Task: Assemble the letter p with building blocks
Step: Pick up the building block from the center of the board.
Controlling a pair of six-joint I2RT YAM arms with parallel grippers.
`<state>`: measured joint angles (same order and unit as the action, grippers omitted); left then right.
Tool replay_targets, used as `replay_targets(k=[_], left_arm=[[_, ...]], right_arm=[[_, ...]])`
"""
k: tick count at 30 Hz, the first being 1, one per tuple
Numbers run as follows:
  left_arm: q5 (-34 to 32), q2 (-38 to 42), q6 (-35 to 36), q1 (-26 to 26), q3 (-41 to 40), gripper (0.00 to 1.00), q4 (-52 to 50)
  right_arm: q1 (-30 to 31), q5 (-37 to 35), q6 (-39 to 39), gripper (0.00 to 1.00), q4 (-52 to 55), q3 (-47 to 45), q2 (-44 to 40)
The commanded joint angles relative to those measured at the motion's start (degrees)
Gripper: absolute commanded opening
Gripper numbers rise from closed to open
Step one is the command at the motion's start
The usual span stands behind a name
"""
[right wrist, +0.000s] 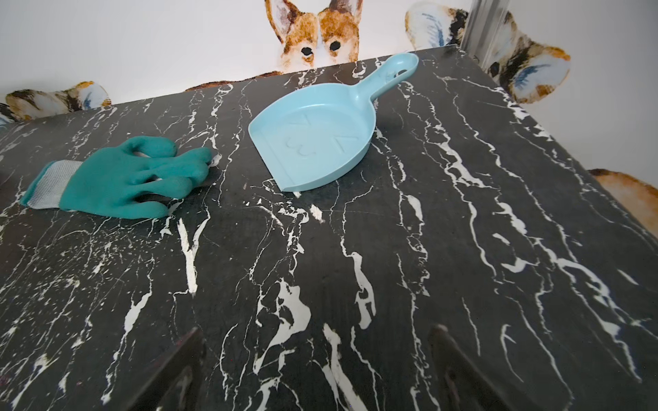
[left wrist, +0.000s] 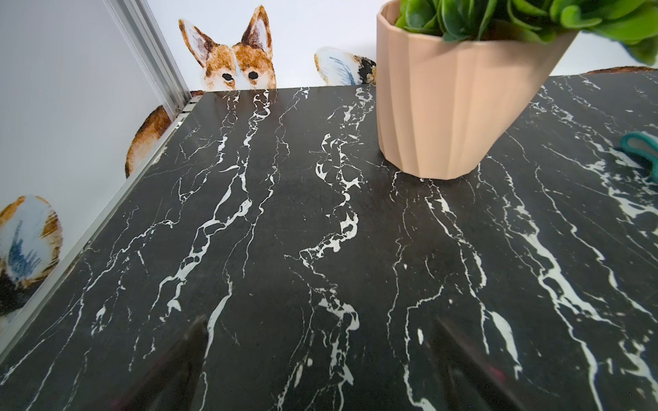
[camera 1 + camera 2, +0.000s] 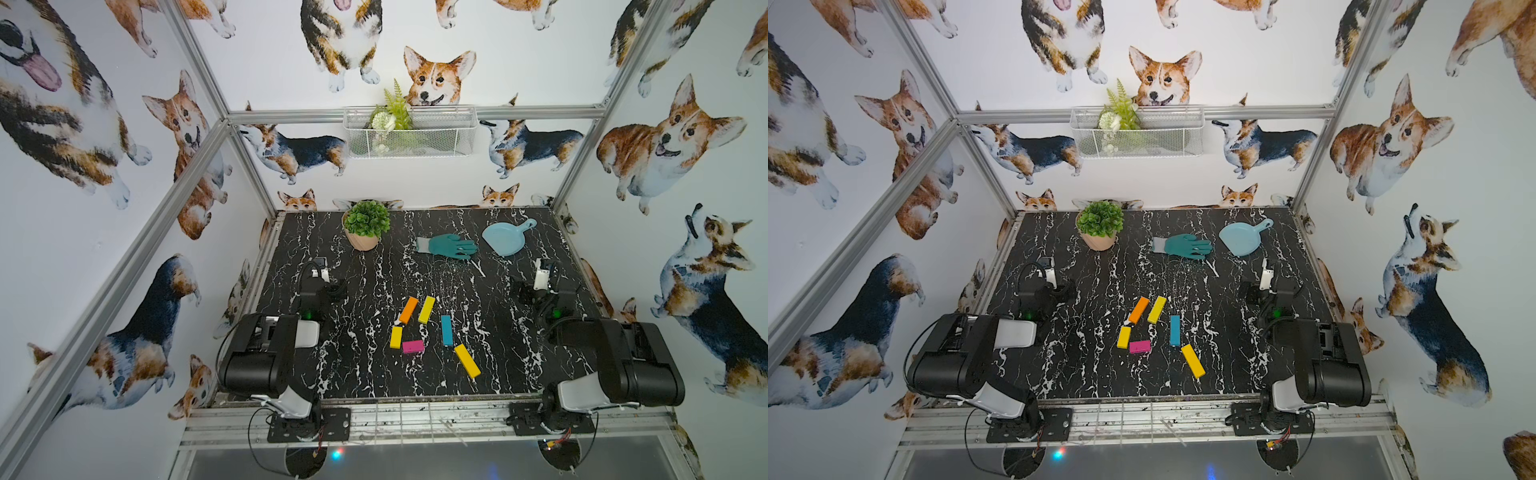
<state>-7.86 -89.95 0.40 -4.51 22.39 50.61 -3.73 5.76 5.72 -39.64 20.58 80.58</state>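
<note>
A robot lab cell: aluminium frame [image 3: 291,117], corgi-print walls [image 3: 270,50], left arm [image 3: 257,353] and right arm [image 3: 636,361] bolted at the front edge of the worktop [image 3: 374,374].

We count three yellow blocks [image 3: 426,309] [image 3: 396,337] [image 3: 467,360], one orange block [image 3: 408,310], one teal-blue block [image 3: 446,330], one magenta block [image 3: 412,346], one glove [image 3: 451,246], one dustpan [image 3: 503,241], one plant [image 3: 368,218].

Marble table [image 3: 365,374] carries blocks [image 3: 446,330], glove [image 3: 451,246], dustpan [image 3: 503,240], potted plant [image 3: 365,226].

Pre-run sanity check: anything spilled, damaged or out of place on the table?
Nothing spilled or damaged. The building blocks lie scattered at mixed angles mid-table, no letter formed. Teal glove and light-blue dustpan sit far back, apart from them.
</note>
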Motion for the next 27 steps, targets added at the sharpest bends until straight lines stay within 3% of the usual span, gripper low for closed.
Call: replay_targets(k=[1, 3, 5, 7, 10, 11, 13, 14, 17, 22, 27], left_arm=[[-0.78, 0.73, -0.1, 0.14, 0.59, 1.0, 0.12], [-4.1, 2.93, -1.2, 0.24, 3.06, 1.0, -5.56], [-6.64, 6.18, -2.2, 0.23, 10.42, 1.0, -20.73], [-9.16, 7.94, -3.62, 0.22, 16.41, 1.0, -30.2], [-7.63, 12.14, -5.42, 0.12, 22.28, 1.0, -36.66], [-6.6, 13.5, -6.1, 0.13, 24.6, 1.0, -39.78], [-4.91, 15.32, -6.77, 0.14, 29.92, 1.0, -45.5], [-3.66, 15.88, -6.94, 0.14, 32.22, 1.0, -48.76], [1.04, 16.69, -7.64, -0.18, 36.87, 1.0, -57.09], [3.59, 16.7, -7.53, -5.9, 38.24, 1.0, -67.55], [-3.54, 16.09, -7.04, -16.6, 34.22, 1.0, -71.95]], right_arm=[[0.94, -5.16, 1.25, 1.0, 12.93, 6.23, -6.82], [1.52, -5.91, 5.77, 1.0, 19.35, 10.4, -11.71], [3.31, -7.82, 8.55, 1.0, 28.04, 16.0, -14.25], [6.79, -10.98, 8.23, 1.0, 40.92, 24.33, -13.66], [11.33, -8.63, 8.23, 1.0, 52.76, 32.75, -9.94], [13.71, -10.39, 9.26, 1.0, 53.44, 33.66, -9.48], [20.51, -22.93, 13.51, 1.0, 53.59, 34.22, -9.56], [23.32, -22.85, 12.98, 1.0, 55.09, 35.06, -9.58], [27.73, -13.33, 6.27, 1.0, 57.78, 35.27, -9.58], [28.54, -0.31, 11.09, 1.0, 60.62, 31.98, -10.57], [35.97, -5.3, 12.45, 1.0, 68.46, 30.11, -10.79]])
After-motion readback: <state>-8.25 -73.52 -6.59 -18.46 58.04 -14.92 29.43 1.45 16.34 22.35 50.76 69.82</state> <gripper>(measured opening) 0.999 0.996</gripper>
